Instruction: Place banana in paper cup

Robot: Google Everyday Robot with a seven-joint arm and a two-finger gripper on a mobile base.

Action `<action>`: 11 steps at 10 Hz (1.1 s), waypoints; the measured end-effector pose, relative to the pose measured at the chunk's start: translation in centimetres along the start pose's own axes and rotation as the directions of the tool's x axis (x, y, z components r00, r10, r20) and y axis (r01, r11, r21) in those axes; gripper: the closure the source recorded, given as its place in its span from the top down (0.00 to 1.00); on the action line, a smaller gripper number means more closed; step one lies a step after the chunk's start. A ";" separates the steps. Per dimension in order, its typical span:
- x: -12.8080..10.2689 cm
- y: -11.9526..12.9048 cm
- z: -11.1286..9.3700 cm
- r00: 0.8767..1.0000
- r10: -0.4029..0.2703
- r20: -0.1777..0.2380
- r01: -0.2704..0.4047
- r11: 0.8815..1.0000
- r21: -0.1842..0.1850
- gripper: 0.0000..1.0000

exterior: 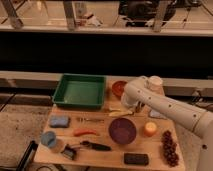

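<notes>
The banana (121, 113) is a slim pale yellow fruit lying flat on the wooden table (107, 154), just behind the purple bowl (122, 130). My gripper (133, 108) hangs from the white arm, right at the banana's right end, close above the table. A white cup with a brownish top, apparently the paper cup (155, 82), stands at the back right, partly hidden behind the arm. Whether the gripper touches the banana does not show.
A green tray (80, 91) and an orange bowl (118, 88) stand at the back. An orange-red stick (85, 132), a fork (90, 120), a blue sponge (59, 121), a blue cup (48, 139), an orange fruit (149, 129), grapes (169, 147) and a black block (136, 159) lie around.
</notes>
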 end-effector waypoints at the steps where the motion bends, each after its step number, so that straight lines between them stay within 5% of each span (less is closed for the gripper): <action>1: -0.2 -0.1 0.1 1.000 -0.007 0.000 0.007 1.000 -0.002 0.48; 4: -0.5 0.0 0.8 1.000 -0.019 0.000 0.019 1.000 -0.019 0.77; 11: -0.6 0.0 1.0 1.000 -0.022 -0.001 0.022 0.999 -0.031 0.80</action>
